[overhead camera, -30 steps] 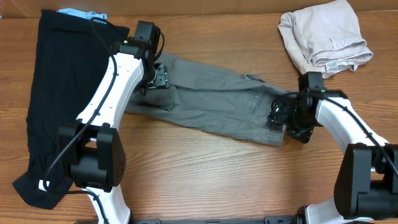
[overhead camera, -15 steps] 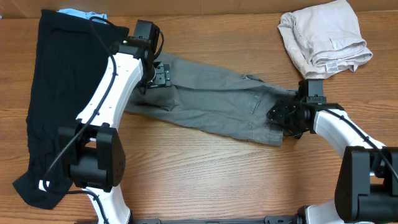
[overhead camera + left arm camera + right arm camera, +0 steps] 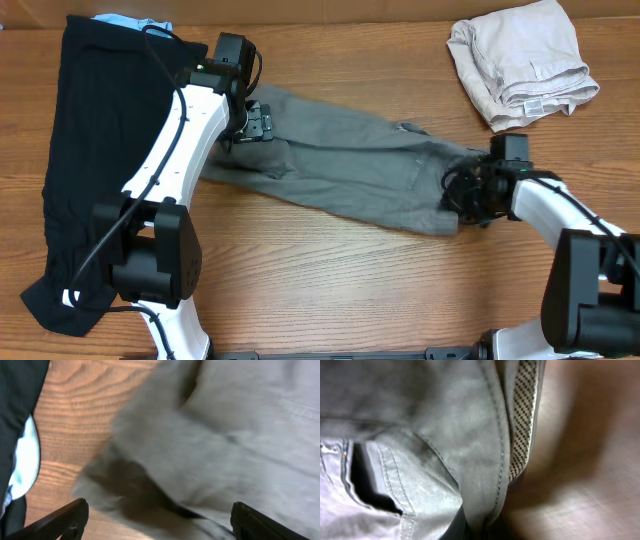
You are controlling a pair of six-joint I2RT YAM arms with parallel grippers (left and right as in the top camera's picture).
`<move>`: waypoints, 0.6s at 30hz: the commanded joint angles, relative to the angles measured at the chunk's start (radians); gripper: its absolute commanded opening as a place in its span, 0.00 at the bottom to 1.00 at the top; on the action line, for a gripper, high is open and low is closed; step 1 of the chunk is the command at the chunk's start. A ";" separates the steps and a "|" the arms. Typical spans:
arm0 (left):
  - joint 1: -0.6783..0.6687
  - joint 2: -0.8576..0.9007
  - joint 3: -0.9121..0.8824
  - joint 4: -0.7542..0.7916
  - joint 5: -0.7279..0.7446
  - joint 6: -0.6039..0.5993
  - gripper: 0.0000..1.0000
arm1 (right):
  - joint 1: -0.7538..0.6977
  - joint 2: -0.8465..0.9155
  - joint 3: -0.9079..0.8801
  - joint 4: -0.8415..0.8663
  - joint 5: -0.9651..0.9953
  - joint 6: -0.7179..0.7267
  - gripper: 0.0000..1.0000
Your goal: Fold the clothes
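Grey woven cloth sits pinched in the pressed-together jaws of your right gripper (image 3: 458, 193), which has hold of the waistband end of the grey shorts (image 3: 350, 165); the wrist view shows the dotted lining (image 3: 522, 415). From that claw the shorts stretch away toward 10 o'clock, their long axis slanting from 4 to 10 across the table (image 3: 330, 290). At the far end your left gripper (image 3: 258, 124) hangs spread wide over the cloth, gripping nothing. I judge the fold turns on your right arm — pull its end away to the right. Beyond, at 9 o'clock, lies the black garment (image 3: 90, 140).
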 commanded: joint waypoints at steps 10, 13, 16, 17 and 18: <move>0.027 -0.004 -0.003 -0.055 0.051 0.023 0.91 | -0.254 -0.068 0.421 -0.552 0.005 -0.329 0.04; 0.023 -0.004 -0.010 -0.026 0.117 0.023 0.85 | -0.225 -0.079 0.590 -0.663 0.004 -0.335 0.04; 0.015 -0.004 -0.039 0.025 0.150 0.023 0.40 | -0.172 -0.089 0.690 -0.708 0.005 -0.335 0.04; 0.014 -0.004 -0.055 0.051 0.177 0.023 0.26 | -0.151 -0.090 0.712 -0.715 0.005 -0.335 0.04; 0.013 -0.004 -0.073 0.078 0.209 0.023 0.17 | -0.131 -0.090 0.727 -0.720 0.005 -0.334 0.04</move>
